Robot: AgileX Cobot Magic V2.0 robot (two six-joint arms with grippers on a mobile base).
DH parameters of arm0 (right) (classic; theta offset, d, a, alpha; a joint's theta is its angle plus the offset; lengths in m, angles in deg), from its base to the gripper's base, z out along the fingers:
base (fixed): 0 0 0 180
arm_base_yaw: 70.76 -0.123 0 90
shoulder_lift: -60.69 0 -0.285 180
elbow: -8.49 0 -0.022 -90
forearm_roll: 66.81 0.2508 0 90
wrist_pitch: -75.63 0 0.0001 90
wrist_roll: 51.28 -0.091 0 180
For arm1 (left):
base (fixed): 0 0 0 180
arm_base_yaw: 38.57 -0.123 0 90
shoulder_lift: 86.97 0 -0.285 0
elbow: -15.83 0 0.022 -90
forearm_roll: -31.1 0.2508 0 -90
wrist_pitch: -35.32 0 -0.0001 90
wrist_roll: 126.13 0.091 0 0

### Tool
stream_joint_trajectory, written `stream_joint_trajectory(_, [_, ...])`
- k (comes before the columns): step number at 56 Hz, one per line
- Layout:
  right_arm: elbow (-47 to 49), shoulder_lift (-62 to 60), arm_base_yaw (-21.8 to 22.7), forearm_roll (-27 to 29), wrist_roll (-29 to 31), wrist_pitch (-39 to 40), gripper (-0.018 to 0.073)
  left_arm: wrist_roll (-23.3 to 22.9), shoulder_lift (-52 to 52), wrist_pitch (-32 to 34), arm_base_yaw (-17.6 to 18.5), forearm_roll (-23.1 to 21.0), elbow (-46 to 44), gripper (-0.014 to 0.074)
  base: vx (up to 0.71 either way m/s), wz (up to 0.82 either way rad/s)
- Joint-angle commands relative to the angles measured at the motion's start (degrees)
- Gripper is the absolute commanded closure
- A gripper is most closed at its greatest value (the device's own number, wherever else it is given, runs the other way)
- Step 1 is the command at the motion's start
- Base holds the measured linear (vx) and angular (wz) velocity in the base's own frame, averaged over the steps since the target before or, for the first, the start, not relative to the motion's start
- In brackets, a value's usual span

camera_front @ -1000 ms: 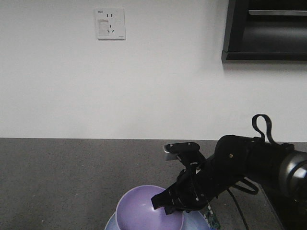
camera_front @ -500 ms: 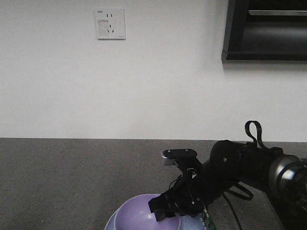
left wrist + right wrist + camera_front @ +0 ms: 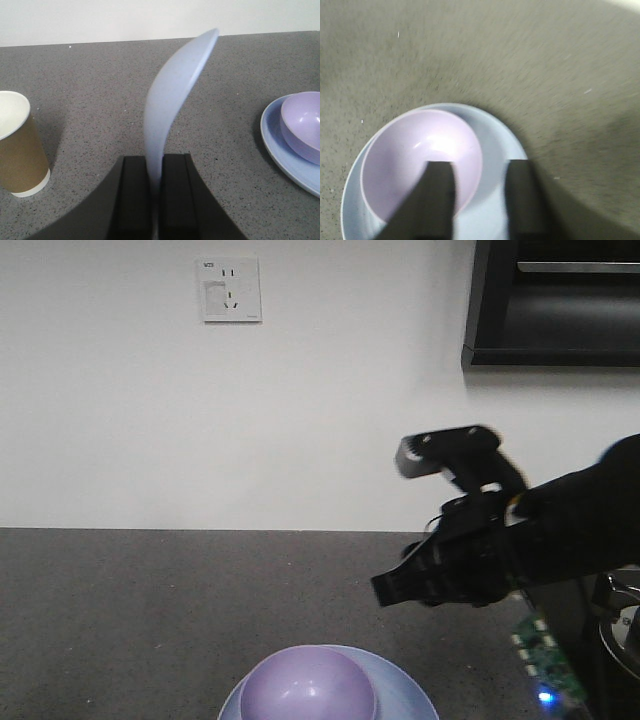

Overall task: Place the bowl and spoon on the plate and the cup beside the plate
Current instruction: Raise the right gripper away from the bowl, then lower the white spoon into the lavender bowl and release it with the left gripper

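The left fingers (image 3: 134, 200) are pressed together on the narrow handle end of the spoon (image 3: 175, 100), which is held on edge with its scoop rising up and away, apparently clear of the desk (image 3: 100, 80). The spoon is judged light, rigid and glossy, smooth enough to twist or slide in so narrow a pinch, so a firm hold low on the stubby handle is called for, with the scoop free for laying down. The right fingers (image 3: 437, 200) are spread with nothing between them and hover above the bowl (image 3: 415, 155). The bowl sits on the plate (image 3: 495, 145), off-centre, so that a crescent of bare plate shows beside it. That crescent, or the bowl's hollow, is judged the place for the spoon. The bowl looks light and slick, and could be nudged by a careless touch. The paper cup (image 3: 15, 145) stands upright on the desk, well apart from the plate — it is judged thin-walled and easily crushed, best taken around its middle with a gentle squeeze.
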Motion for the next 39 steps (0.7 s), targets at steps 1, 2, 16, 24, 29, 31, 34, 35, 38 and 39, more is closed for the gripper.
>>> stream_joint_trajectory(1, [-2.13,-9.06,0.16,-4.12,-2.59,4.3,0.0576,0.74,1.96,4.14,0.33,-0.16,-1.75,0.0603,0.0,0.0])
stream_joint_trajectory(2, [-3.16,-10.29,0.16,-4.38,-2.98,5.31,0.0575,1.03,2.57,4.08,0.33,-0.16,-1.96,0.0603,0.0,0.0])
stream_joint_trajectory(16, [-23.24,-28.98,0.16,-5.74,-6.35,15.09,0.0571,14.66,19.97,2.38,0.33,-6.84,-12.75,0.0599,0.0,0.0])
stream_joint_trajectory(24, [-32.43,-35.29,0.16,-5.79,-6.35,17.8,0.0569,26.75,34.0,-0.64,1.03,-20.37,-22.98,0.0596,0.0,0.0])
stream_joint_trajectory(29, [-37.05,-37.52,0.16,-5.79,-6.36,17.69,0.0568,31.72,42.64,-2.9,2.84,-27.03,-30.1,0.0596,0.0,0.0])
stream_joint_trajectory(31, [-38.89,-38.25,0.16,-5.79,-6.7,17.47,0.0568,32.5,46.13,-4.29,3.75,-28.7,-32.31,0.0596,0.0,0.0])
stream_joint_trajectory(34, [-40.51,-38.82,0.16,-5.79,-7.35,17.34,0.0568,32.9,51.59,-6.98,5.07,-29.71,-36.72,0.0596,0.0,0.0])
stream_joint_trajectory(35, [-40.89,-38.82,0.16,-5.79,-7.54,17.34,0.0568,32.9,52.9,-7.75,5.44,-29.72,-37.8,0.0596,0.0,0.0])
stream_joint_trajectory(38, [-41.72,-38.82,0.16,-5.73,-8.32,17.34,0.0568,32.9,57.96,-10.56,7.03,-29.72,-42.0,0.0596,0.0,0.0])
stream_joint_trajectory(39, [-41.72,-38.82,0.16,-5.73,-8.64,17.28,0.0568,32.9,59.14,-11.32,7.44,-29.72,-43.01,0.0596,0.0,0.0])
